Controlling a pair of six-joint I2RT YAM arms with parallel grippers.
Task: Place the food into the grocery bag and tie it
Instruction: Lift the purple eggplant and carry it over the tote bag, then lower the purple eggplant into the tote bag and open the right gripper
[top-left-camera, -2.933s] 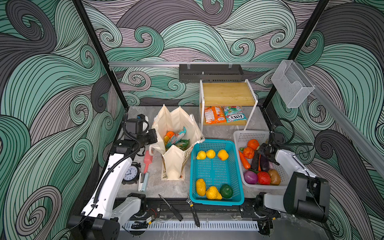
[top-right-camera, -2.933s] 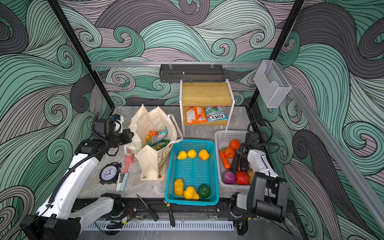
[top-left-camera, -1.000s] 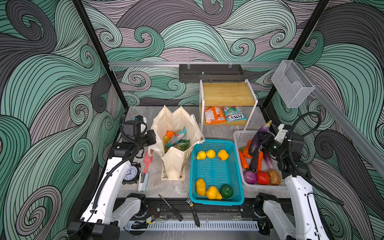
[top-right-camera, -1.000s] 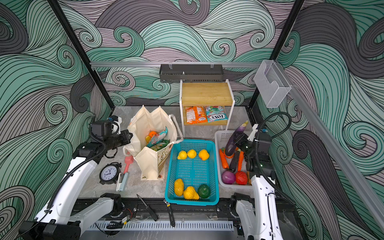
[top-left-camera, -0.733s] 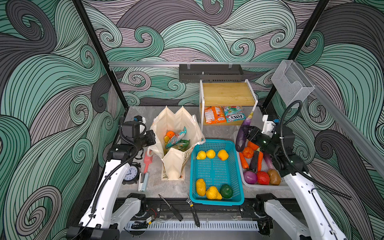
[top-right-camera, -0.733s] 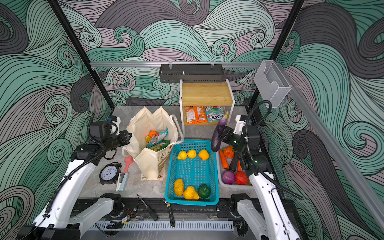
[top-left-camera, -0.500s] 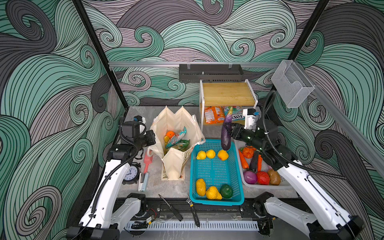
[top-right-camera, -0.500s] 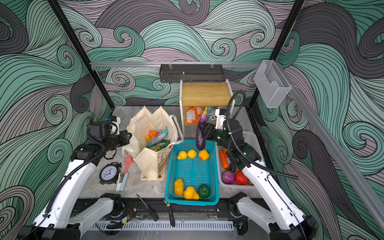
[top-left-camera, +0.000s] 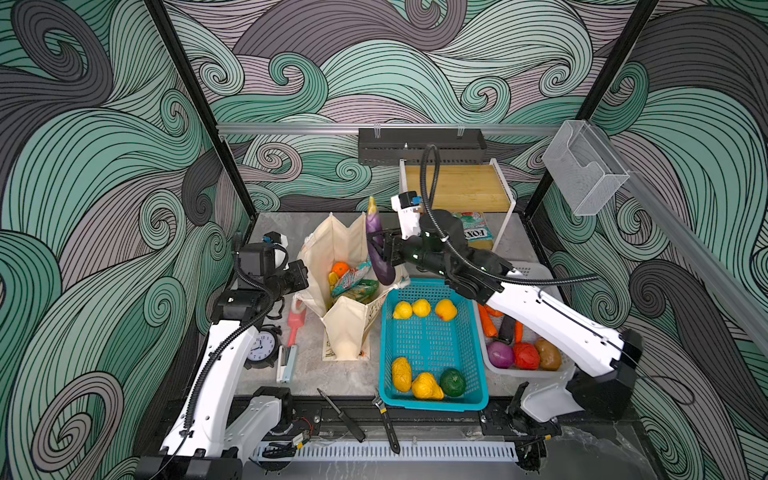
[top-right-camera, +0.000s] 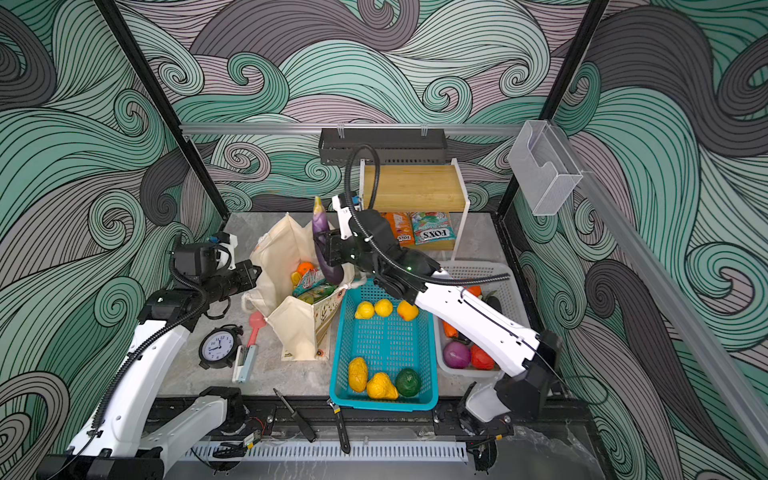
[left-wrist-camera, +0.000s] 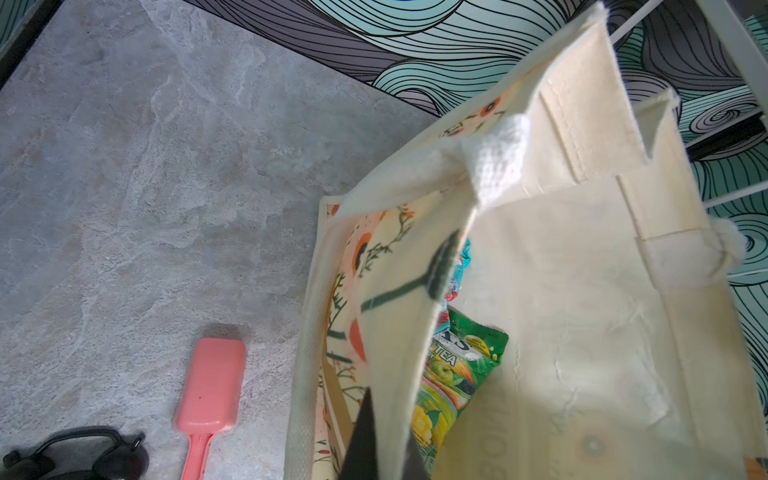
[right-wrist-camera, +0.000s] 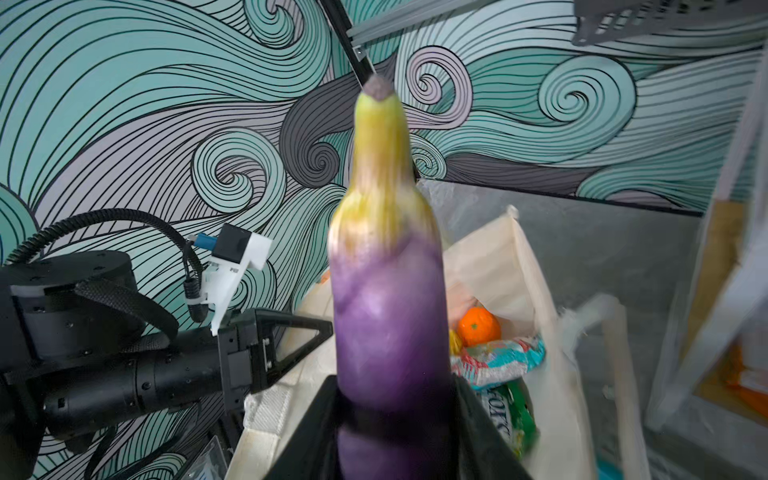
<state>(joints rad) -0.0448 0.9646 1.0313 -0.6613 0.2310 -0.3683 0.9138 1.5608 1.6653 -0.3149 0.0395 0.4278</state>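
Clamping the eggplant (top-left-camera: 372, 226) upright between the right gripper's (top-left-camera: 381, 254) jaws over the open bag (top-left-camera: 337, 245); pinching the bag's rim between the left gripper's (top-left-camera: 302, 277) closed jaws.

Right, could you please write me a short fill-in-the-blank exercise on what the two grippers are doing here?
1. The right gripper has its jaws shut on the purple ____, stem end up.
2. The left gripper is shut on the rim of the ____.
3. Beside the snack packets lies a round ____.

Missing words: eggplant; grocery bag; orange.
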